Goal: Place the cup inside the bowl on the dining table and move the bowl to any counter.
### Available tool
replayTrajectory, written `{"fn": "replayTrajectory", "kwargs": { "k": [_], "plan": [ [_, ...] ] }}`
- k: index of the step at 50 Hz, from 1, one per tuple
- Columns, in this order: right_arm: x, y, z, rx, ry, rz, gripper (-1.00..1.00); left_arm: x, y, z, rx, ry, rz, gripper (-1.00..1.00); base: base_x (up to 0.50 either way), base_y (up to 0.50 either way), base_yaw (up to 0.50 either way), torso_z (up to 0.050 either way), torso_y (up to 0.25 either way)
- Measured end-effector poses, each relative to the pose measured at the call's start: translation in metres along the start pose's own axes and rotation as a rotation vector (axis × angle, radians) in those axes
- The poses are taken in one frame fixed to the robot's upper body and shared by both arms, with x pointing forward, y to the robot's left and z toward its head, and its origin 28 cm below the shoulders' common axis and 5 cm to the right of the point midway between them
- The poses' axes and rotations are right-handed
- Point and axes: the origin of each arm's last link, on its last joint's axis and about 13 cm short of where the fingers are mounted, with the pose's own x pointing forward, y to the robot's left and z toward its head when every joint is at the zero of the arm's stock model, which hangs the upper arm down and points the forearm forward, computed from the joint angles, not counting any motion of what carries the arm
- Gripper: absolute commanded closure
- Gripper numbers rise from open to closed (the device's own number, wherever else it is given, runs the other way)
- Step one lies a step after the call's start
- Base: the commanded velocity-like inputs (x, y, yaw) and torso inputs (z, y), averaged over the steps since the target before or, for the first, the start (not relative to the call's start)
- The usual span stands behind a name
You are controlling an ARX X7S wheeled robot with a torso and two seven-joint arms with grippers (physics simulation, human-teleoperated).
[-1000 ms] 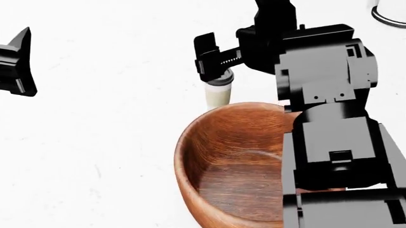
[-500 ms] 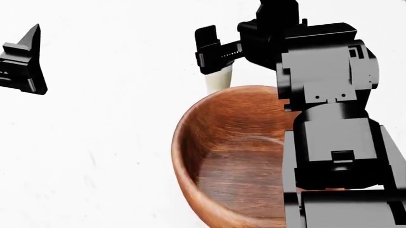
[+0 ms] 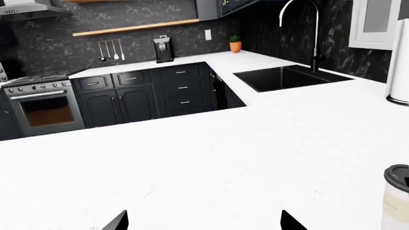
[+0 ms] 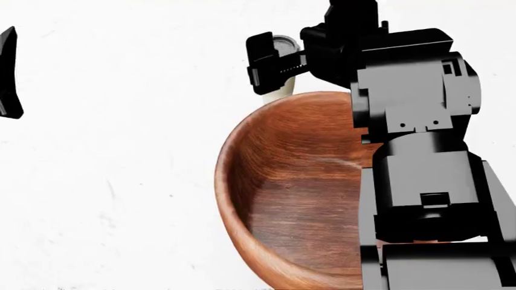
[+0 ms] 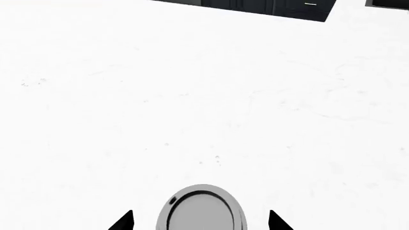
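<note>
The reddish-brown wooden bowl (image 4: 282, 199) stands on the white dining table (image 4: 121, 181), close in front of me. The small cream cup (image 4: 281, 89) with its grey lid (image 4: 283, 44) stands just beyond the bowl's far rim. My right gripper (image 4: 277, 65) is open and straddles the cup. In the right wrist view the lid (image 5: 201, 211) sits between the two fingertips (image 5: 125, 222), with white gaps on both sides. My left gripper (image 4: 8, 72) is open and empty, far left of the bowl. Its wrist view shows the cup (image 3: 396, 203) at the frame edge.
My right arm (image 4: 427, 169) covers the bowl's right side. Beyond the table, the left wrist view shows a white counter (image 3: 255, 60) with a black sink (image 3: 290, 79) and tap, navy cabinets (image 3: 182, 88), an oven (image 3: 45, 108) and a white cylinder (image 3: 400, 62).
In the head view the bowl and cup have slid upward and the bowl looks larger. The cup's lid now shows beyond the right gripper's finger instead of below it. The left gripper has moved to the left edge.
</note>
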Motion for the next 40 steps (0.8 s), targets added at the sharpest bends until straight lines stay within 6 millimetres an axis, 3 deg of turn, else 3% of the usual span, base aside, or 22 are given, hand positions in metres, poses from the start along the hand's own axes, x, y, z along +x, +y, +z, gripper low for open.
{"fn": "replayTrajectory", "kwargs": {
  "k": [22,23,40],
  "plan": [
    [-0.0005,0.0003,-0.0003,0.006,0.014,0.014,-1.00,0.0020,-0.0071,-0.0031,-0.014,0.005,0.017,-1.00,0.00,0.00,0.00,0.007,-0.020],
    [-0.0005,0.0003,-0.0003,0.005,0.014,0.015,1.00,0.0019,-0.0071,-0.0033,-0.015,0.006,0.018,-1.00,0.00,0.00,0.00,0.000,0.000],
    [0.0006,0.0001,-0.0019,0.017,-0.007,-0.023,1.00,0.0016,-0.0051,-0.0032,-0.026,0.001,0.026,-1.00,0.00,0.00,0.00,0.000,0.000]
  ]
}}
